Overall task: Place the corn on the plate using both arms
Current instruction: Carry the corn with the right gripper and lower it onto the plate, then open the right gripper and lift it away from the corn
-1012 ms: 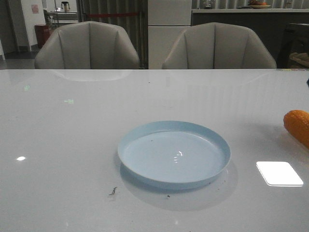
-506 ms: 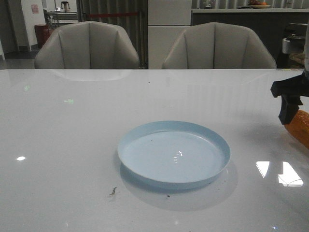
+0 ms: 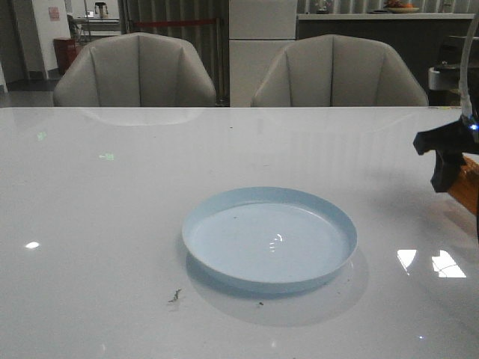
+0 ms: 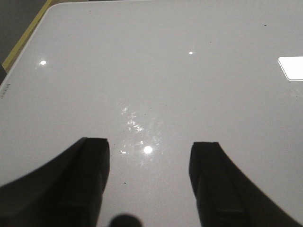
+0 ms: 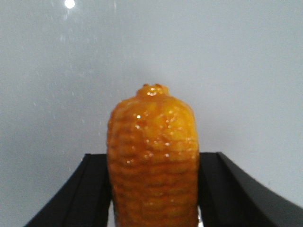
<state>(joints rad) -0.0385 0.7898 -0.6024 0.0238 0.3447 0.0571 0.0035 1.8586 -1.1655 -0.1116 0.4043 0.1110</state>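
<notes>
While the plate (image 3: 269,238) sits bare at mid-table in the front view, the corn (image 3: 465,187) shows only as an orange sliver well to the plate's right, at the frame edge. Right gripper (image 3: 447,153) hangs just over the corn's plate-side end, dark finger touching or just in front of it. Left arm not in this view. Judgement: right arm is the nearer one by far. Table (image 3: 112,224) is white, glossy, throwing back ceiling lights; a few dark specks near the plate's front rim. Two grey chairs (image 3: 135,71) stand behind the table on the far side from the plate, with dim room and cabinets beyond.

Left wrist view: left gripper (image 4: 149,184) fingers spread wide, nothing between them, only bare glossy table below. Neither plate nor corn visible.

Right wrist view: corn (image 5: 151,156) lies between the two black fingers (image 5: 90,189), long axis pointing straight away from the wrist, one end leading. Fingers flank the cob closely on both sides; whether they press it or merely straddle it cannot be told. Corn looks to rest on or just above the table. Judgement: the coming carry runs leftward toward the plate, so a firm grip across the cob's width matters.
</notes>
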